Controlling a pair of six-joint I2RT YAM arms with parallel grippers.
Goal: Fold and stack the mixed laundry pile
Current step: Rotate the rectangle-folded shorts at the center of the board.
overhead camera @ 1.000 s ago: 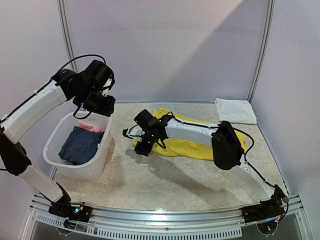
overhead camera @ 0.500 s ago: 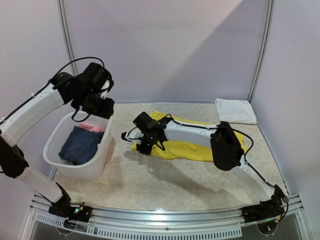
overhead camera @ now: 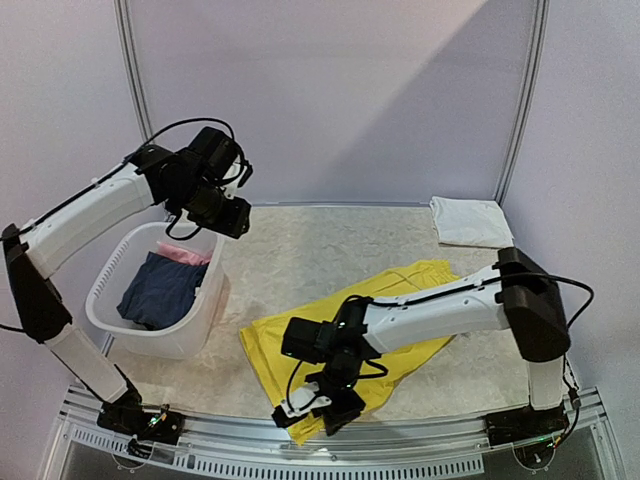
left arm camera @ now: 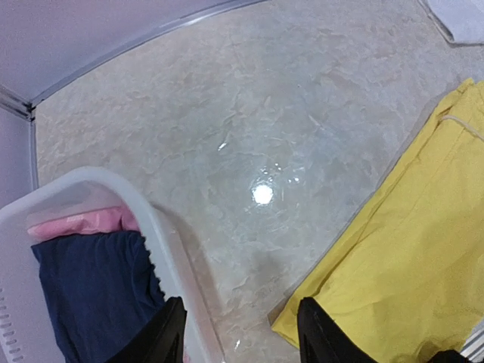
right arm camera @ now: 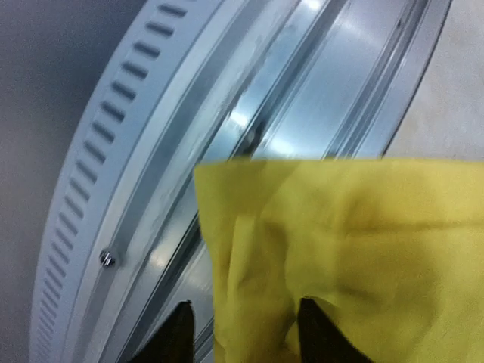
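The job looks roughly a quarter done, judging by how things lie. One white T-shirt (overhead camera: pixel 470 220) sits folded in the far right corner of the desk (overhead camera: pixel 300 250), and that is the only finished item. The yellow shorts (overhead camera: pixel 268 352) lie open and unfolded in a long diagonal, from mid-desk on the right down to the near edge, where one corner hangs over the metal rail (right arm camera: pixel 227 151). The navy piece (overhead camera: pixel 160 290) and the pink piece (overhead camera: pixel 182 253) are crumpled inside the basket (overhead camera: pixel 185 330) on the left, untouched. What remains, then, is folding the shorts, taking out and folding the two basket pieces, and stacking everything.

The right arm (overhead camera: pixel 440 305) is stretched low across the desk toward its left, with its wrist bent down at the near edge above the shorts' corner. The right fingers (right arm camera: pixel 172 344) stand apart with the yellow hem lying between them. That gap looks too wide for a pinch on thin cloth, so they read as released.

The left arm (overhead camera: pixel 90 215) is raised high, elbow up, its wrist held over the far rim of the basket and tilted toward the bare desk between basket and shorts. The left fingers (left arm camera: pixel 162 340) are spread and hold nothing.
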